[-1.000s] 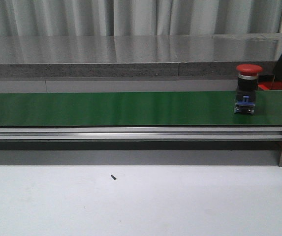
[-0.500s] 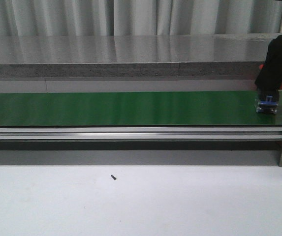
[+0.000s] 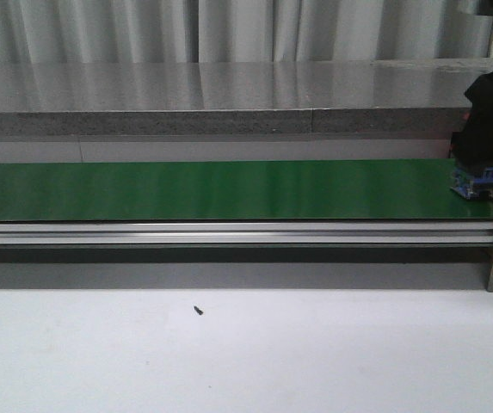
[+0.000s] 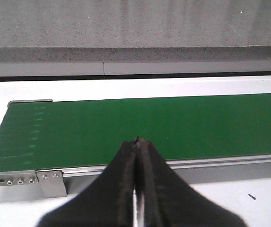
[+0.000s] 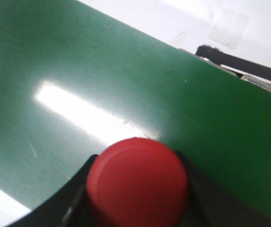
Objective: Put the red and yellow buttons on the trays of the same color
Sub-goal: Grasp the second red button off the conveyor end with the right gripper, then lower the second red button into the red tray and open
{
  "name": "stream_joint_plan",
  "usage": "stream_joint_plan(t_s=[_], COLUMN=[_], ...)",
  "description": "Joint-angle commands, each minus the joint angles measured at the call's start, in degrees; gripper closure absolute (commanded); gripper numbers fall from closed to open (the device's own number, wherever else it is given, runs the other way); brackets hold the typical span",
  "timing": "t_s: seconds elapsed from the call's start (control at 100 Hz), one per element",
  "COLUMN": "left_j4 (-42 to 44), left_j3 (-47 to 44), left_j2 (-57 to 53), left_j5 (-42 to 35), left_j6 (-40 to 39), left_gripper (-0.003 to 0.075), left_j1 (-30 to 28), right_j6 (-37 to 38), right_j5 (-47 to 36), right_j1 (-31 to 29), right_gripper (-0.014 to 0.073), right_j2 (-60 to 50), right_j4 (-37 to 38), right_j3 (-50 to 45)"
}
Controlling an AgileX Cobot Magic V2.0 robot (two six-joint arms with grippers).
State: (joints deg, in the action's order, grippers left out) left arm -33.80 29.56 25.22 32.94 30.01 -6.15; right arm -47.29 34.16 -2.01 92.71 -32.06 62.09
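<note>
**A:** Start at the right arm's fingers (image 5: 78,198). What do they have?

**B:** In the right wrist view the two dark fingers sit on either side of the red button (image 5: 137,182), pressed against its round cap, so they are clamped on it. The cap fills the gap between them and hides the body underneath.

**A:** And where does that place the button?

**B:** Over the green conveyor belt (image 3: 212,189), at its far right end. In the front view it lies at about three o'clock; the right gripper (image 3: 485,129) is a black mass covering the top of the button, and only the blue and clear base (image 3: 476,183) shows beneath it, at the belt surface. I cannot tell whether the base touches the belt or hangs just above it.

**A:** The left arm?

**B:** Its fingers (image 4: 126,189) are pressed together with only a thin seam between them, holding nothing. They point out over the near edge of the belt, toward its left end.

**A:** Anything around that?

**B:** A silver rail (image 3: 229,232) runs along the belt's near edge, the pale tabletop (image 3: 315,353) spreads in front with a small dark speck (image 3: 199,311) at roughly six o'clock, and a grey ledge (image 3: 186,120) runs behind the belt.
</note>
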Motion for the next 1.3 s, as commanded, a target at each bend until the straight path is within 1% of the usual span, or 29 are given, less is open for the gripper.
stream_joint_plan(t_s=[0.0, 0.14, 0.36, 0.5, 0.73, 0.94, 1.11, 1.29], left_j4=[-1.93, -1.93, -1.93, -1.93, -1.93, -1.93, -1.93, -1.93], left_j3=[1.42, 1.42, 1.42, 1.42, 1.42, 1.42, 1.42, 1.42], left_j2=[0.15, 0.15, 0.15, 0.15, 0.15, 0.15, 0.15, 0.15], left_j5=[-3.90, -3.90, -3.90, -3.90, -3.90, -3.90, -3.90, -3.90], left_j6=[-0.01, -0.01, -0.01, -0.01, -0.01, -0.01, -0.01, -0.01], left_gripper=[0.0740, 0.0740, 0.0740, 0.0740, 0.0739, 0.0740, 0.0740, 0.0739], left_j1=[0.36, 0.36, 0.36, 0.36, 0.36, 0.36, 0.36, 0.36], right_j6=[0.45, 1.77, 2.35, 3.18, 3.94, 4.47, 4.47, 4.47], right_j5=[-0.65, 0.81, 1.17, 1.86, 3.36, 3.56, 3.68, 3.72], right_j1=[-0.86, -4.39, -14.83, -19.21, -21.13, -21.40, -21.40, -21.40], right_gripper=[0.0475, 0.0475, 0.0475, 0.0475, 0.0475, 0.0475, 0.0475, 0.0475], right_j2=[-2.03, -2.03, -1.30, 2.44, 12.55, 20.46, 25.28, 29.21], right_j4=[-1.76, -1.76, -1.80, -2.31, -2.31, -2.21, -2.16, -1.70], right_j3=[3.19, 8.07, 18.07, 25.20, 35.36, 41.86, 44.58, 44.85])
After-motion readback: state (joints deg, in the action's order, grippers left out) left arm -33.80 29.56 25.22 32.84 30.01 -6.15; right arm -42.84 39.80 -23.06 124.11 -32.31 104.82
